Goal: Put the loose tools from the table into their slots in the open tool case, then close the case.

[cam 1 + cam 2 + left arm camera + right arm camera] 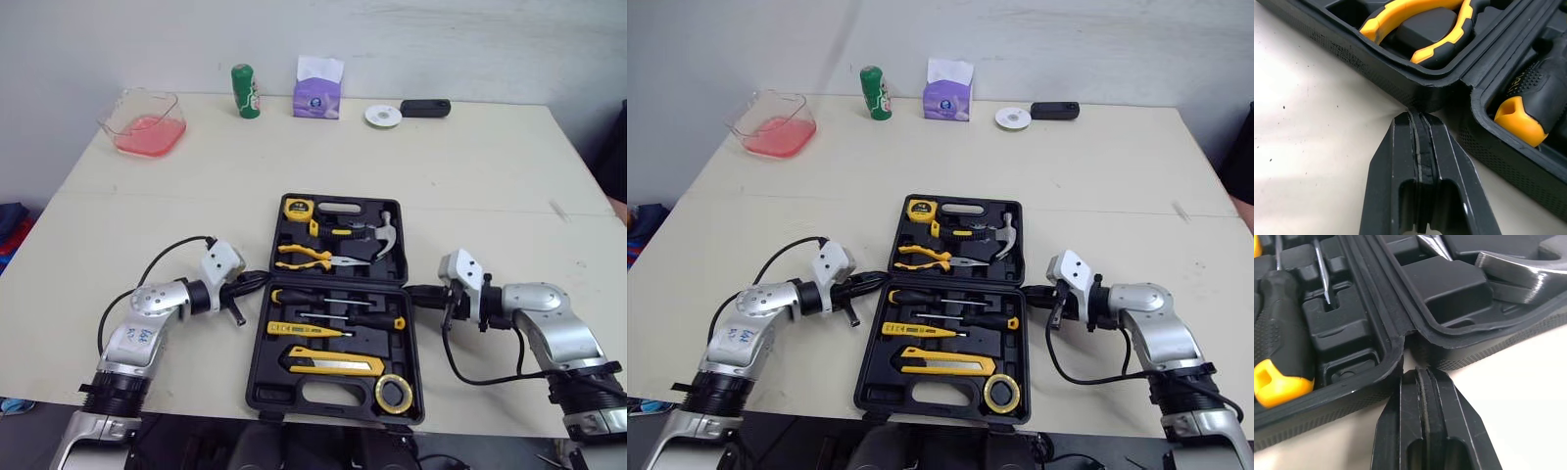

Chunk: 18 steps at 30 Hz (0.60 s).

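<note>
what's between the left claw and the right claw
The open tool case lies between them. The shut left claw and the shut right claw point at it from opposite sides, where its two halves meet. The left eye view shows this.

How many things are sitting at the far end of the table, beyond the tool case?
5, left to right: clear tub with pink contents, green can, purple tissue box, white disc, black gadget. None looks hidden.
</note>
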### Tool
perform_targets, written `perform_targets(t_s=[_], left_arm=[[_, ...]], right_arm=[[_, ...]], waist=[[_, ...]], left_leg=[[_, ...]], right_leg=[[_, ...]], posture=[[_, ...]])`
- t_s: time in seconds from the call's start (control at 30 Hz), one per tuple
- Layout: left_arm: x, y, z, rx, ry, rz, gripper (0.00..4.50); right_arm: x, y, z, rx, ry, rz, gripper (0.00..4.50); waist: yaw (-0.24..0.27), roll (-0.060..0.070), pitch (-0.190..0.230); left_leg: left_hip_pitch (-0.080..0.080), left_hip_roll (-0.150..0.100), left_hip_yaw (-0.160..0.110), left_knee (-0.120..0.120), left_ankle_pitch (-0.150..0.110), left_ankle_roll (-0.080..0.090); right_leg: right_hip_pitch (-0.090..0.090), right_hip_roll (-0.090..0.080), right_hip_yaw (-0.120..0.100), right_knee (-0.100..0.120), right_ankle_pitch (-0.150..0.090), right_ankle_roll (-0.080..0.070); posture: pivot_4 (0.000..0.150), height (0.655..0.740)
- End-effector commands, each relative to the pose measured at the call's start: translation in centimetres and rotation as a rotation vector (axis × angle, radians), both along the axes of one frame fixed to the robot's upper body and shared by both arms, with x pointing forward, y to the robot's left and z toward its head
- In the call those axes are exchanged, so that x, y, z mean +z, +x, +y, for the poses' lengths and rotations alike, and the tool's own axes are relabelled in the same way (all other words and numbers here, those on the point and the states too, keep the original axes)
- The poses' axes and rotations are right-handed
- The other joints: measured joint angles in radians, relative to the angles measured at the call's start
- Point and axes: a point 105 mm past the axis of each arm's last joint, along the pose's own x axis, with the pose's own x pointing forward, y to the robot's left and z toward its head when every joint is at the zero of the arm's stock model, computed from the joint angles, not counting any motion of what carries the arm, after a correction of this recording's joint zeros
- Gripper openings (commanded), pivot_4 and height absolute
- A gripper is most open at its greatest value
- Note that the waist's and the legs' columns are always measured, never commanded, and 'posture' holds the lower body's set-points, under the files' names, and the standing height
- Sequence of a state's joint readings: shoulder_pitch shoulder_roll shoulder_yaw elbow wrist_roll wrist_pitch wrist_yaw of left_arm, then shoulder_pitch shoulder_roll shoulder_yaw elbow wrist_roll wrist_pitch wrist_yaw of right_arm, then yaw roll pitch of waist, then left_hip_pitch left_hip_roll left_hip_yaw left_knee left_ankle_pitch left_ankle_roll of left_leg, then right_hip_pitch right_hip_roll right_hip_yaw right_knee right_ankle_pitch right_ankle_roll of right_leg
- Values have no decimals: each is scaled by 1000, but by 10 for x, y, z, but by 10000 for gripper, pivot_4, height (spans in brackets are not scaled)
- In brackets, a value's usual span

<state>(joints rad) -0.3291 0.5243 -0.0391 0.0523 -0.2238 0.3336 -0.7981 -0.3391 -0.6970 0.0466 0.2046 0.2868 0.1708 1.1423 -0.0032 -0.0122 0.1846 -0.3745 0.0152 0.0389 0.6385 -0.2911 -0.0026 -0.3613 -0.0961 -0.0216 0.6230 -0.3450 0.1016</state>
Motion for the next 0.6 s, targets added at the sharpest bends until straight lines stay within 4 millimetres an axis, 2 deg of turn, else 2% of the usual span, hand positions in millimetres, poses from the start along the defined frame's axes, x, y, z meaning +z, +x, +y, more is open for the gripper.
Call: perform_targets(t_s=[0.03, 0.33, 0.47, 0.6], left_arm=[[10, 3, -19, -62, -9, -36, 488], [13, 26, -16, 36, 7, -17, 488], [10, 29, -15, 66, 9, -3, 488], [6, 21, -21, 39, -1, 19, 488]], right_arm=[[21, 12, 5, 14, 3, -126, 0], [20, 19, 11, 41, 5, -133, 0], [20, 20, 17, 49, 16, -132, 0], [15, 23, 15, 24, -11, -139, 0]], waist=[[0, 0, 0], [-1, 0, 0], [-3, 0, 0], [-5, 0, 0]], left_leg=[[0, 0, 0, 0, 0, 0], [-2, 0, 0, 6, -1, 1], [-2, 0, 0, 7, -1, 1], [-2, 0, 0, 7, -1, 1]], right_leg=[[0, 0, 0, 0, 0, 0], [0, 0, 0, 2, 1, 1], [0, 0, 0, 3, 1, 1], [0, 1, 0, 3, 1, 1]], posture=[[1500, 7400], [1500, 7400], [1500, 7400], [1500, 7400]])
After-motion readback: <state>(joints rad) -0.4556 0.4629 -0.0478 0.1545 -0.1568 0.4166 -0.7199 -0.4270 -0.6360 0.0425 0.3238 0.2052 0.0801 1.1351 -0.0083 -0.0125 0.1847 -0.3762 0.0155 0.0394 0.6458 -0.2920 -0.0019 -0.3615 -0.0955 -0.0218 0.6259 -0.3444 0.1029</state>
